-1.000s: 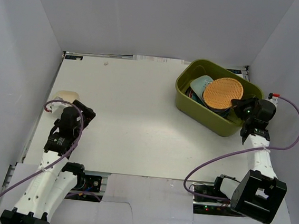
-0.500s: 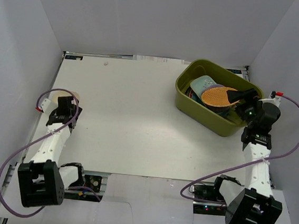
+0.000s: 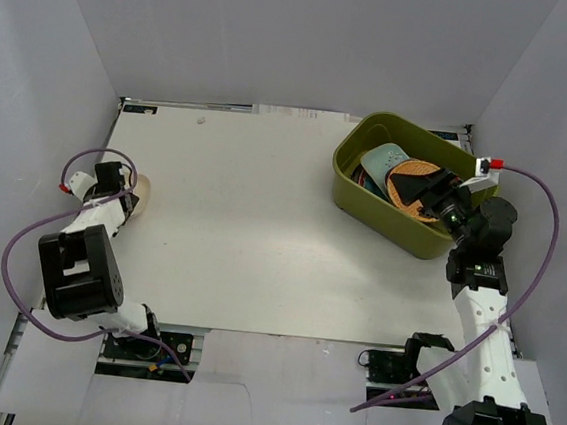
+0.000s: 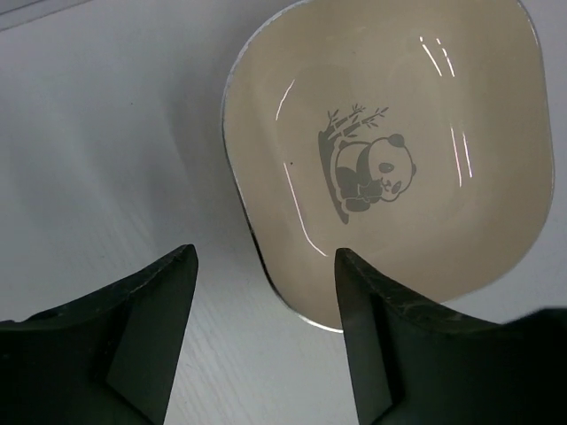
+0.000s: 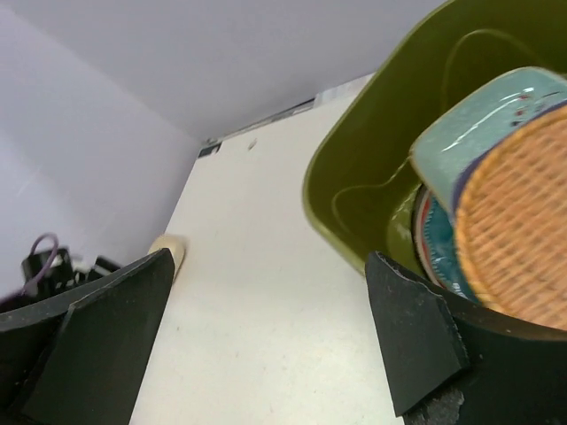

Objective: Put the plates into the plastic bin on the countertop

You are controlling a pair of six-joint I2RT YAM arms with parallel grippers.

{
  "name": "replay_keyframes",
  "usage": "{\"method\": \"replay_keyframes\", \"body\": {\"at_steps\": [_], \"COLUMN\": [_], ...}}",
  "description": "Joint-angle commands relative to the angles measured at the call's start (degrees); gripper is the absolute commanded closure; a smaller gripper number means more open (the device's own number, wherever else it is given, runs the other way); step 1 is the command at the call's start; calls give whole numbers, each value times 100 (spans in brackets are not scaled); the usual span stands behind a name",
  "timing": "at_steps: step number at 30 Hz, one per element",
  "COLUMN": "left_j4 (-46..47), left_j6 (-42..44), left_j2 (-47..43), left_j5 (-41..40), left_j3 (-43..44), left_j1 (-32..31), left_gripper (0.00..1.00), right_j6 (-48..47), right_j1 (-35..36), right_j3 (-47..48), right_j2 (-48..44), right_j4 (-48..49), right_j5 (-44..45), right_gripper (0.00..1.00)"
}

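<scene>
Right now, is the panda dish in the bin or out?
Out: the panda dish sits on the countertop, far from the bin.

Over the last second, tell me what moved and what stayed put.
The right gripper let go of the orange plate on the dishes inside the plastic bin and rose; its fingers now stand open. The left gripper swung toward the left wall and now hangs open over the cream panda plate, without gripping it. The bin and the cream plate seem unmoved.

Bright, even light, with glare streaks on the cream plate (image 4: 390,168) and a soft shadow beneath its rim.
</scene>
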Motion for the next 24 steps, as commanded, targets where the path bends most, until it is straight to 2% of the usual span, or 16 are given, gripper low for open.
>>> {"method": "replay_keyframes", "body": {"at_steps": [1, 4, 5, 7, 8, 10, 12, 16, 18, 23, 24], "left_j4": [205, 231, 249, 258, 249, 214, 214, 389, 433, 407, 364], "left_j6": [236, 218, 236, 350, 402, 499, 578, 833, 930, 930, 930], "left_j2": [253, 394, 412, 412, 360, 263, -8, -755, -1098, -2344, -2496], "left_j5": [111, 190, 208, 269, 296, 436, 655, 1639, 1920, 3018, 3099], "left_j3": [315, 350, 359, 385, 385, 394, 385, 148, -54, -519, -642], "left_j1": [46, 37, 46, 37, 37, 46, 46, -103, -340, -937, -1278], "left_gripper": [27, 43, 57, 73, 89, 100, 100, 100, 100, 100, 100], "right_j6": [-348, -428, -437, -472, -489, -507, -665, -1174, -1507, -1948, -1992], "right_j1": [574, 1005, 1112, 1418, 1551, 1962, 2289, 3440, 3957, 4654, 4733], "right_j3": [7, 25, 51, 69, 95, 130, 322, 911, 1305, 2045, 2142], "right_j2": [-138, -121, -103, -25, 11, 203, 397, 1126, 1538, 2260, 2365], "right_j4": [90, 72, 72, 107, 116, 151, 125, -296, -481, -1183, -1228], "right_j5": [-141, 35, 79, 158, 210, 333, 360, 773, 939, 1511, 1581], "right_gripper": [6, 7, 7, 8, 8, 8, 8, 5, 4, 3, 4]}}
